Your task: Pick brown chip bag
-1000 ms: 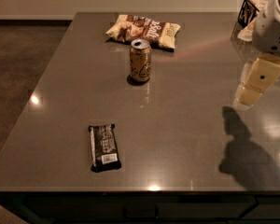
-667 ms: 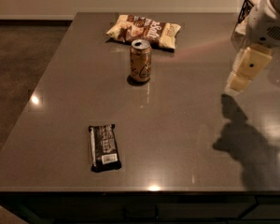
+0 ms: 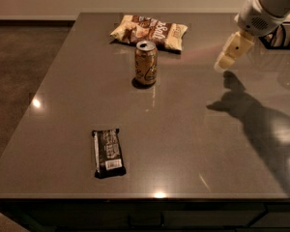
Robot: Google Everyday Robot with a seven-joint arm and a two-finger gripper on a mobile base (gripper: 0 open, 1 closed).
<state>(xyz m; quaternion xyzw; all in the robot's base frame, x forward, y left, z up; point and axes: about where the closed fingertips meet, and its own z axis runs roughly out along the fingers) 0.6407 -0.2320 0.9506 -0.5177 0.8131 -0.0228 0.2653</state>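
— Where is the brown chip bag (image 3: 150,31)?
— It lies flat and crosswise on the far side of the table (image 3: 193,144), near the back edge, with nothing on top of it. The soda can (image 3: 146,63) stands upright just in front of it, close but apart, so a straight reach from the near side would meet the can first
— And the gripper (image 3: 227,59)?
— It hangs in the air to the right, well apart from the bag, angled down over bare tabletop. It holds nothing; it is wide open
— Why that side?
— My guess is that coming in from the right and above avoids the can. The black wrapped bar (image 3: 108,152) lies near the front edge, well out of the way
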